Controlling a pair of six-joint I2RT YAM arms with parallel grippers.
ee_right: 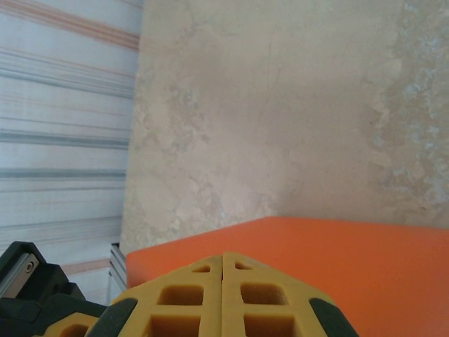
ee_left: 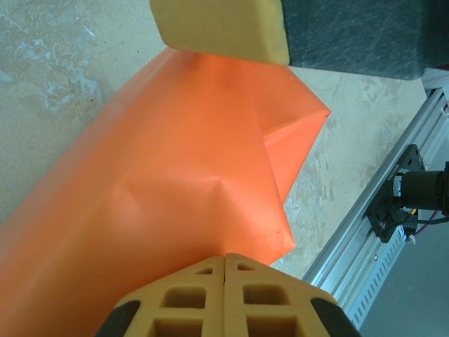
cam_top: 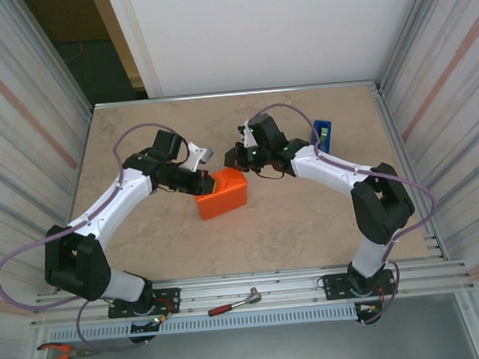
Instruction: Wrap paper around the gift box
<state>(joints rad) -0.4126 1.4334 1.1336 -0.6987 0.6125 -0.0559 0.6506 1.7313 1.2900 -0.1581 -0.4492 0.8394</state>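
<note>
L gripper (ee_left: 224, 261) jaws shut, likely paper btwn them, tips at the folded paper (ee_left: 175, 175) flap. R gripper (ee_right: 223, 256) shut too, empty, tips over parcel's top edge. Paper forms a box-shaped parcel in middle of table (cam_top: 308, 224); contents hidden. Blue dispenser (cam_top: 323, 132) far right, well apart.

Bright even light, soft shadows, blurred foregrounds

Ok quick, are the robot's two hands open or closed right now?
Left gripper: closed, tips against the paper, likely pinching it.
Right gripper: closed, tips at the paper too, nothing clearly held.
</note>
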